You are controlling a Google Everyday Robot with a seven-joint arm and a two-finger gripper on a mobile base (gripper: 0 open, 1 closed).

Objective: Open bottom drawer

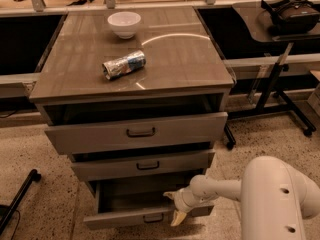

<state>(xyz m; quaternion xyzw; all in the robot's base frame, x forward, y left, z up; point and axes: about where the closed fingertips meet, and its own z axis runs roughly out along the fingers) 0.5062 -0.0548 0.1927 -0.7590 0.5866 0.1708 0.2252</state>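
The bottom drawer [120,220] is the lowest and shallowest of three grey-beige drawers and stands pulled out, its dark inside showing. Its small dark bar pull [153,218] sits at the centre of the front. My gripper [173,207] is at the right part of that front, by its top edge. One finger [169,195] reaches over the drawer's inside and the other [177,218] hangs down before the front, so the fingers stand apart with the front's edge between them. My white arm [280,199] comes in from the lower right.
The middle drawer [142,165] and top drawer [137,132] stand slightly ajar. On the cabinet top lie a white bowl [124,23] and a crushed can [124,64]. A side table with a headset [290,11] stands at the right, a black stand leg [17,199] at the left.
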